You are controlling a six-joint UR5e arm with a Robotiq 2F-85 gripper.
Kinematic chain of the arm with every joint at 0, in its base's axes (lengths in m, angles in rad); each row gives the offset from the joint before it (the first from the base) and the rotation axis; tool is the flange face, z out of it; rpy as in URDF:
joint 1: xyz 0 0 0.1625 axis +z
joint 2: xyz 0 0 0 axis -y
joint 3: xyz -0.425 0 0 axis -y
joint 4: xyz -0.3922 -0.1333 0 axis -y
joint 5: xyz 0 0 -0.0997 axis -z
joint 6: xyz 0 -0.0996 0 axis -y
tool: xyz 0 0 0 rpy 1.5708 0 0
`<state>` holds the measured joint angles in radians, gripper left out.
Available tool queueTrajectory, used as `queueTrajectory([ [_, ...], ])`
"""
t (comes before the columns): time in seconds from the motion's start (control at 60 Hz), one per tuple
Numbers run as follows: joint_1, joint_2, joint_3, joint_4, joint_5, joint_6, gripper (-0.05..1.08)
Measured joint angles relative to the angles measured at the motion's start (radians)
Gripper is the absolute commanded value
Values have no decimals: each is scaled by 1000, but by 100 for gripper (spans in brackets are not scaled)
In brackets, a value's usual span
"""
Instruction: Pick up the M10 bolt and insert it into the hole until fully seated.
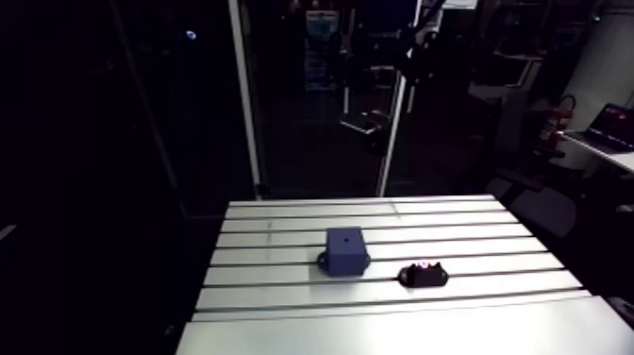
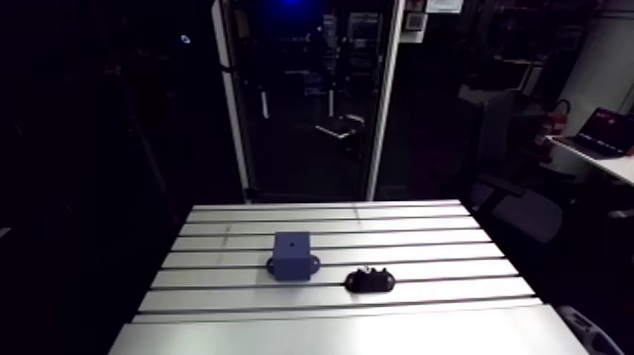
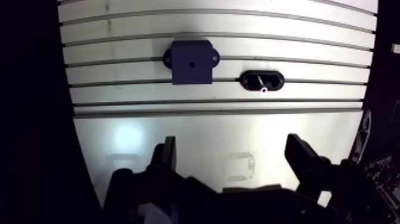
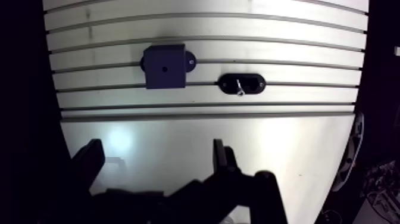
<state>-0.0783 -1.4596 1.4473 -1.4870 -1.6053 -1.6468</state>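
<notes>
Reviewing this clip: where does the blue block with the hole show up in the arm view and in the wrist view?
Arm view: the blue block stands near the middle of the slotted table, apart from the black holder beside it.
Wrist view: the blue block lies well ahead of the open gripper, clear of its fingers.
Shared landmark: the black holder next to the block.

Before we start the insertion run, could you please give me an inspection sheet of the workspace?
Surface: slotted aluminium table, no spills seen.
Job's things: blue block with a hole on top; beside it, apart, a black holder carrying the bolt.
Clutter: nothing seen.
Grippers: gripper above the table's near part, jaws open and empty.
Cables: nothing seen.
Surroundings: no person seen.
</notes>
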Motion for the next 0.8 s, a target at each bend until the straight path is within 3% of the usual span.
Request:
queueTrajectory([
  [0.333, -26, 16, -3, -31, 9, -31, 0],
  [0.8, -30, 18, 1, -41, 7, -38, 1],
])
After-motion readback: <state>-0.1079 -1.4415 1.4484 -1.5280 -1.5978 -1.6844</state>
